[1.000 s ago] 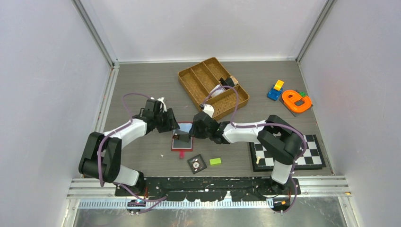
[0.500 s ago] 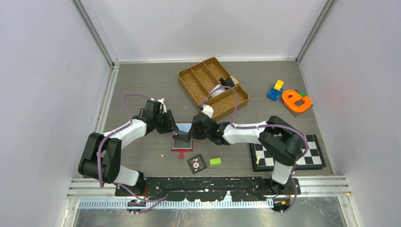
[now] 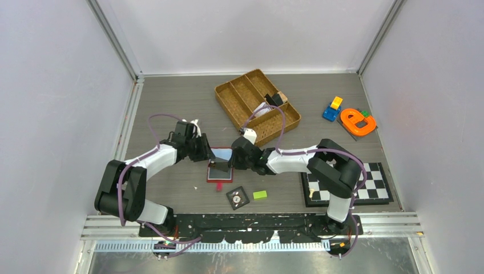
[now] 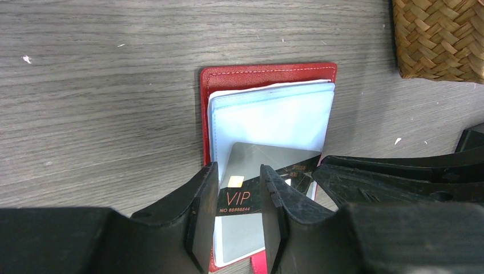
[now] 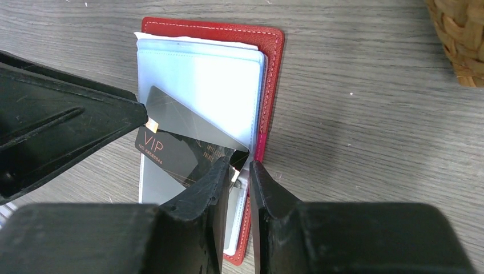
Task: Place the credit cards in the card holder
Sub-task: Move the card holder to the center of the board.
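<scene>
The red card holder [image 3: 220,179] lies open on the table, its light blue pockets facing up; it also shows in the left wrist view [image 4: 268,75] and the right wrist view [image 5: 273,51]. A dark grey "VIP" credit card [image 5: 177,123] is tilted over the pockets, also seen from the left wrist [image 4: 274,157]. My right gripper [image 5: 240,162] is slightly open at the card's right corner. My left gripper [image 4: 237,171] sits low over the holder's left side with its jaws a little apart, straddling the card's left end. In the top view both grippers, left [image 3: 206,153] and right [image 3: 232,162], meet over the holder.
A woven brown divided tray [image 3: 257,105] stands just behind. A black tile with a dial [image 3: 237,197] and a small green block [image 3: 260,194] lie in front. A checkerboard [image 3: 348,185] is at the right, coloured toys [image 3: 358,121] at the back right.
My right gripper has edged slightly left over the holder with the card. The left arm has barely moved.
</scene>
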